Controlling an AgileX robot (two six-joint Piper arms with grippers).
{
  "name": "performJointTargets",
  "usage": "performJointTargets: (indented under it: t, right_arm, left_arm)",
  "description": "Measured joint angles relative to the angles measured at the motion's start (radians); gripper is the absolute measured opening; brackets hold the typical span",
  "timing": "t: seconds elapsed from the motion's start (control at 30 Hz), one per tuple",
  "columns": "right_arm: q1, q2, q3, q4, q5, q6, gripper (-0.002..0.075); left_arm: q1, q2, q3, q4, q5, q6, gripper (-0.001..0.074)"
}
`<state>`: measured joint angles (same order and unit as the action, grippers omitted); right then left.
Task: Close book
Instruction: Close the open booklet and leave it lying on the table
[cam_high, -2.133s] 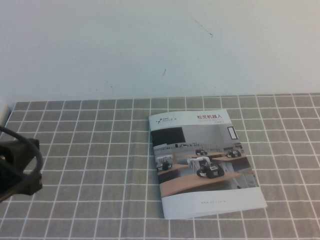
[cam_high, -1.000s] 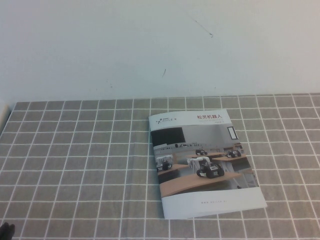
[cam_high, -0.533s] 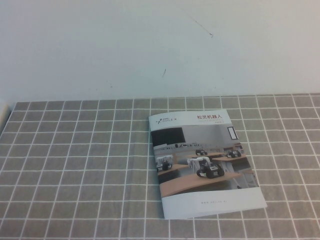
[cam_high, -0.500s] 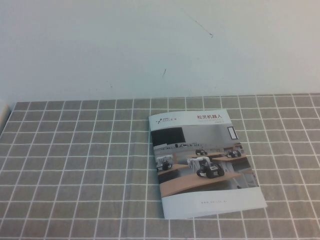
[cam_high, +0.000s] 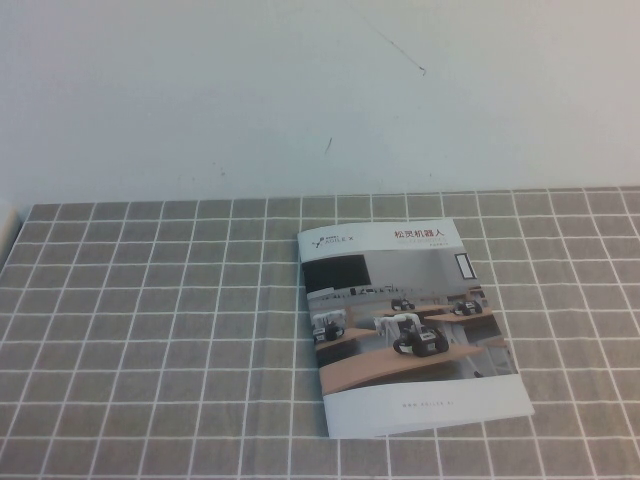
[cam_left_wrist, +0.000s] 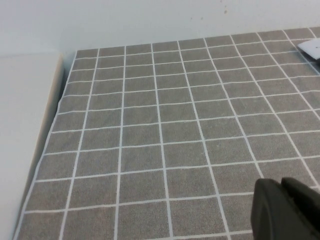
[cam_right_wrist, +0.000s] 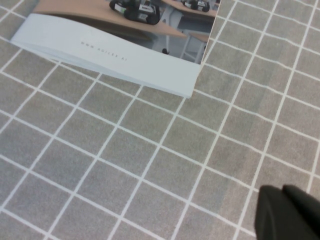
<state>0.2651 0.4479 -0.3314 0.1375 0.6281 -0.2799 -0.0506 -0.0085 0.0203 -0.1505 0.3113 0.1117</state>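
Only one book (cam_high: 410, 330), closed and cover-up, lies on the counter (cam_high: 150, 330). Two claws, both pressed together: left claw (cam_left_wrist: 282, 182) over gridded counter, right claw (cam_right_wrist: 282, 189) near the book's corner.

We see one thing in the way on the counter (cam_high: 150, 320): the flat book (cam_high: 410, 330), right of the middle. The wide stretch left of it is free. The wall (cam_high: 300, 90) shuts the far side. The left end effector (cam_left_wrist: 283, 200) is over bare squares near a pale ledge (cam_left_wrist: 25, 130), maybe raised. The right end effector (cam_right_wrist: 285, 205) is near one book corner, not touching.
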Motion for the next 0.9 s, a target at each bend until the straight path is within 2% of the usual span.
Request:
performJointTargets:
  t: [0.4, 0.63, 0.9]
  right_arm:
    - [0.000, 0.000, 0.000, 0.000, 0.000, 0.000, -0.0003]
    - [0.000, 0.000, 0.000, 0.000, 0.002, 0.000, -0.0003]
    - [0.000, 0.000, 0.000, 0.000, 0.002, 0.000, -0.0003]
  left_arm:
    - [0.000, 0.000, -0.002, 0.042, 0.008, -0.001, -0.0002]
    - [0.000, 0.000, -0.002, 0.049, 0.012, -0.096, -0.0002]
    - [0.000, 0.000, -0.003, 0.051, 0.014, -0.102, -0.0002]
